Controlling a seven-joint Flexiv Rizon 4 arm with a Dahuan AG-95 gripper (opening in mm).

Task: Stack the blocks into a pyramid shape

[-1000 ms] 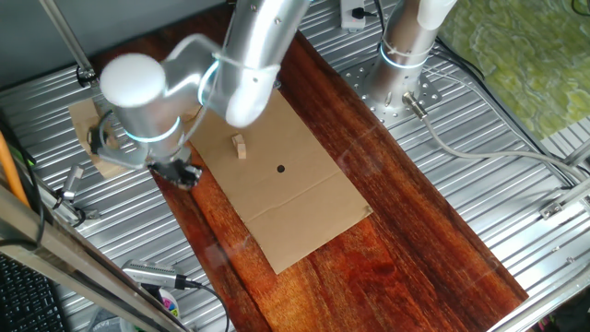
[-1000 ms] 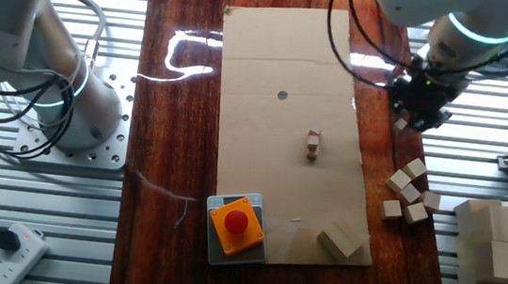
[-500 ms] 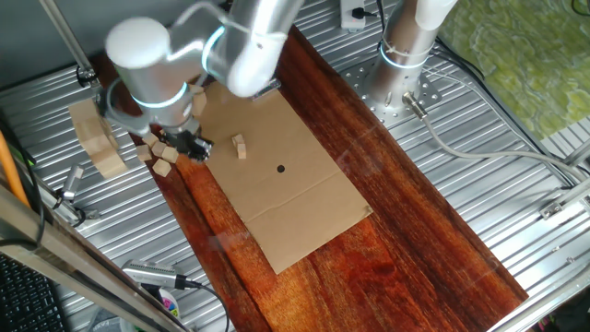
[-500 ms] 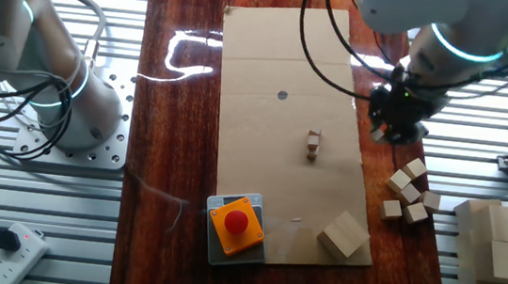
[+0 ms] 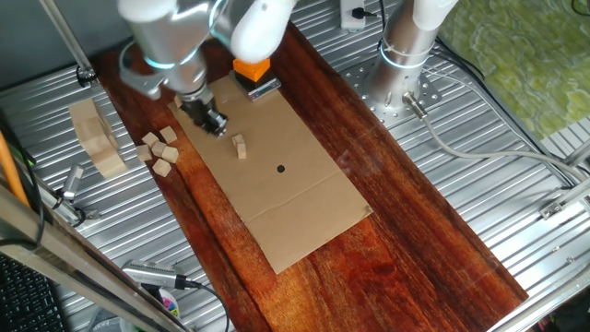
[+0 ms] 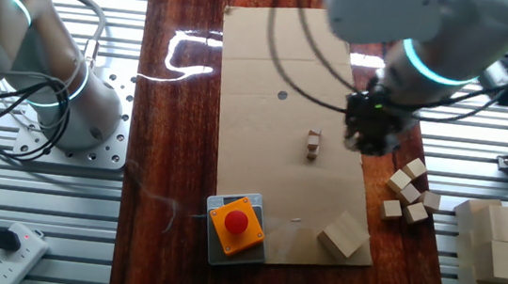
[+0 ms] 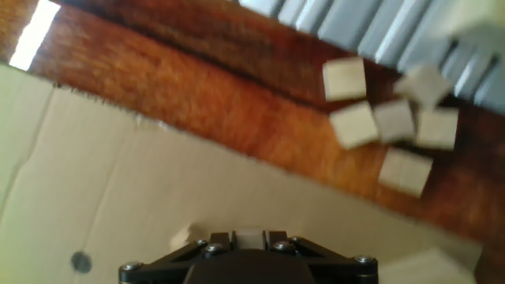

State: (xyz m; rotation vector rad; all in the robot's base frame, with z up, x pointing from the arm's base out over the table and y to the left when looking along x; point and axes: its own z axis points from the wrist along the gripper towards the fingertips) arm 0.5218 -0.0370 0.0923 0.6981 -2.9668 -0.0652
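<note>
Black and two-fingered, the claw (image 6: 368, 135) hangs over the flat brown cardboard sheet (image 6: 272, 153) near its long edge on the side of the loose blocks; in the hand view a pale block shows between the fingertips, so the claw seems to be clamped on it

Just beside it, toward the middle of the sheet, stands the small stack of pale unpainted wooden cubes (image 6: 312, 144), seemingly one on another, upright. I judge this to be the start of the pyramid, set on the cardboard because it gives a flat base away from the ribbed metal

Outward, a loose cluster of the same tiny pale cubes (image 6: 410, 191) lies on the dark red wooden board (image 6: 172, 152) just past that cardboard edge, touching or nearly touching one another. They look like the supply, kept near so each carry is short

A bigger pale wooden block (image 6: 341, 236) rests tilted at the sheet's corner, and an orange box with a red button (image 6: 234, 225) sits at the neighbouring corner. A tall slab-like stack of pale wood (image 6: 490, 252) stands on the ribbed metal bench (image 6: 491, 139), well apart from the work. Most cubes lie unstacked, so the pyramid seems barely begun
</note>
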